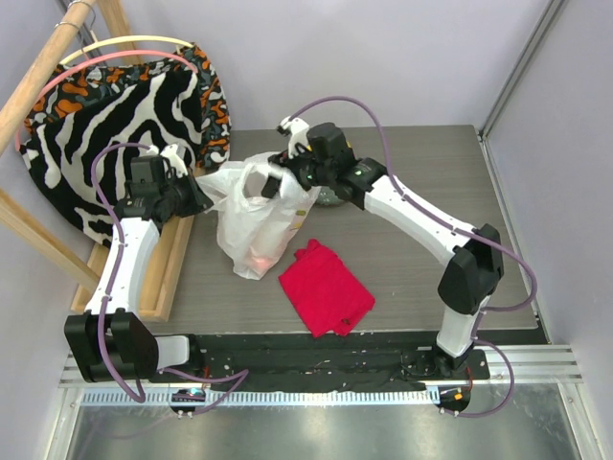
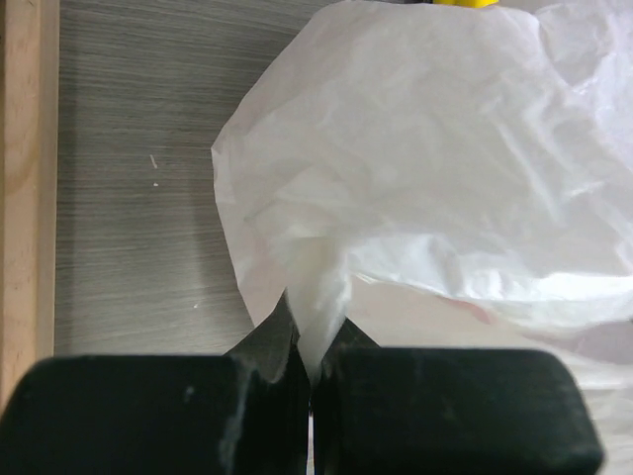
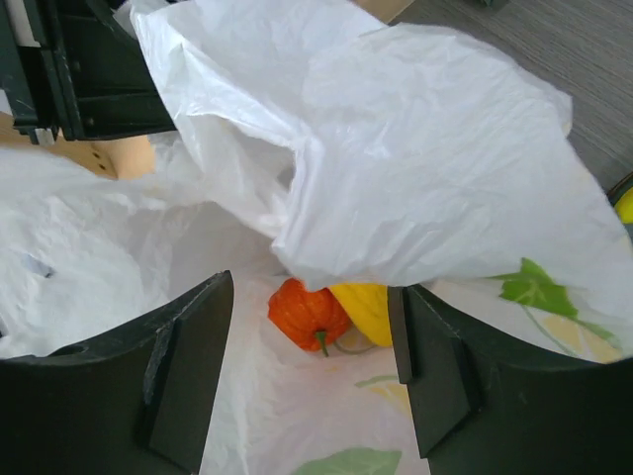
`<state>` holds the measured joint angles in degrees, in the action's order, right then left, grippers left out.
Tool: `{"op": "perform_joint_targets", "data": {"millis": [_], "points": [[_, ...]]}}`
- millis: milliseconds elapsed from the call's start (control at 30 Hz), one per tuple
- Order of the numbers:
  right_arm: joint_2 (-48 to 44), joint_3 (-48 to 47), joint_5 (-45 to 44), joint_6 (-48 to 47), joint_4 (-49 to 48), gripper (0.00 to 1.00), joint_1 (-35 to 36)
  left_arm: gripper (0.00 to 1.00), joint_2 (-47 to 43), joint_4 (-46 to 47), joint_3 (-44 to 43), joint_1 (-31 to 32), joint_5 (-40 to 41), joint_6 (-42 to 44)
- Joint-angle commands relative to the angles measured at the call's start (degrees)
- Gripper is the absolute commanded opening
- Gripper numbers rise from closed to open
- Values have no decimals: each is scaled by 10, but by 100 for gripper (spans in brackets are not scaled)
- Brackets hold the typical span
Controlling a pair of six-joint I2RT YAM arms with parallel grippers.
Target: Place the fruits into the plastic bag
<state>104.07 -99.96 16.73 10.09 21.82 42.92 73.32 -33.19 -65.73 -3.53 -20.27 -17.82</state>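
The white plastic bag (image 1: 257,220) with green leaf prints stands on the table, mouth upward. My left gripper (image 1: 198,192) is shut on a fold of its left edge (image 2: 316,297), holding it up. My right gripper (image 1: 283,182) hangs open in the bag's mouth, nothing between its fingers (image 3: 188,366). Below the right gripper (image 3: 312,292), inside the bag (image 3: 425,158), lie a red-orange round fruit with a green stem (image 3: 305,313) and a yellow fruit (image 3: 368,313), partly hidden under a fold of plastic. A bit of yellow (image 3: 625,206) shows outside the bag at the right edge.
A folded red cloth (image 1: 326,287) lies in front of the bag. Zebra-striped fabric (image 1: 124,125) leans on a wooden frame (image 1: 163,264) at the left. A dark round plate (image 1: 332,198) peeks out behind the right arm.
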Motion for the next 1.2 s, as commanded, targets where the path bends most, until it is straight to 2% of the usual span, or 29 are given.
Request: {"op": "perform_joint_targets", "data": {"millis": [0, 100, 233, 333, 367, 467, 800, 933, 1000, 1033, 1133, 1167], "points": [[-71, 56, 82, 56, -93, 71, -27, 0, -16, 18, 0, -3, -10, -3], [-104, 95, 94, 78, -134, 72, -44, 0, -16, 19, 0, -3, -12, -4], [-111, 108, 68, 110, -139, 72, -63, 0, -17, 18, 0, -3, -13, -4], [-121, 141, 95, 143, -194, 72, -78, 0, -16, 18, 1, -3, -11, -4], [-132, 166, 123, 173, -254, 72, -85, 0, -17, 18, 0, -4, -10, -4], [-144, 199, 151, 196, -324, 72, -99, 0, -15, 19, 0, -4, -12, -4], [-237, 284, 110, 137, -385, 72, -115, 0, -11, 18, -1, -3, -28, -9], [-283, 314, 41, 113, -399, 74, -124, 0, -12, 16, -4, -2, -25, -5], [-290, 309, -10, 91, -364, 77, -127, 0, -13, 13, -4, -3, -16, -4], [-288, 300, -83, 81, -315, 77, -126, 0, -12, 12, -4, -3, -14, -2], [-252, 242, -164, 35, -230, 78, -129, 0, -11, 11, -5, -3, -10, 0], [-219, 206, -230, 19, -171, 79, -128, 0, -10, 11, -4, -3, -8, 1]]}}
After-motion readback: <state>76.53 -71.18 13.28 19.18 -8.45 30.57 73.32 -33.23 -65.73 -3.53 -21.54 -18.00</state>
